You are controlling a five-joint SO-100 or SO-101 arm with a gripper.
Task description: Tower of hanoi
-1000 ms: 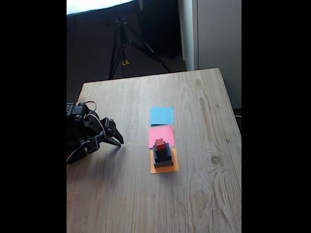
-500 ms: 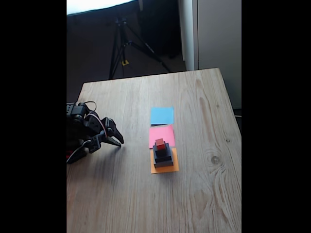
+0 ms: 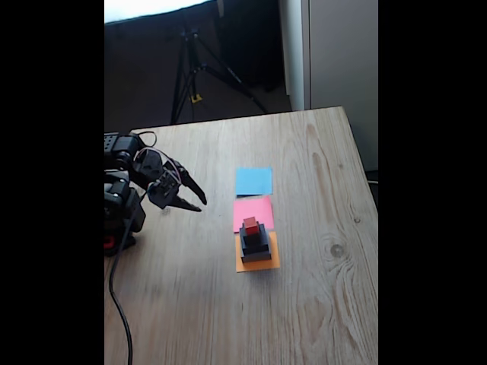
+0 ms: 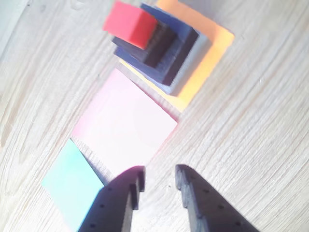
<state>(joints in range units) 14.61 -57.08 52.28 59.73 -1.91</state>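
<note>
The tower of hanoi point(image 3: 256, 245) stands stacked on the orange paper square point(image 3: 271, 262). The tiny red cube point(image 3: 250, 224) is on top, with the small black cube, the black slab and the grey slab point(image 3: 257, 257) under it. In the wrist view the red cube point(image 4: 129, 23) tops the dark blocks point(image 4: 169, 48) at the upper middle. My gripper point(image 3: 202, 202) hovers left of the pink square, apart from the tower. It is open with nothing in it. The wrist view shows both fingers point(image 4: 188, 193) of the gripper point(image 4: 159, 175) over bare wood beside the pink paper.
A pink paper square point(image 3: 253, 209) and a blue one point(image 3: 253, 181) lie in a row behind the orange one on the wooden table point(image 3: 304, 319). A black cable point(image 3: 114, 296) trails down the table's left side. A tripod point(image 3: 190, 68) stands beyond the far edge.
The arm has risen from its low folded pose at the left edge. The gripper has swung up and to the right, toward the paper squares. The tower has not moved.
</note>
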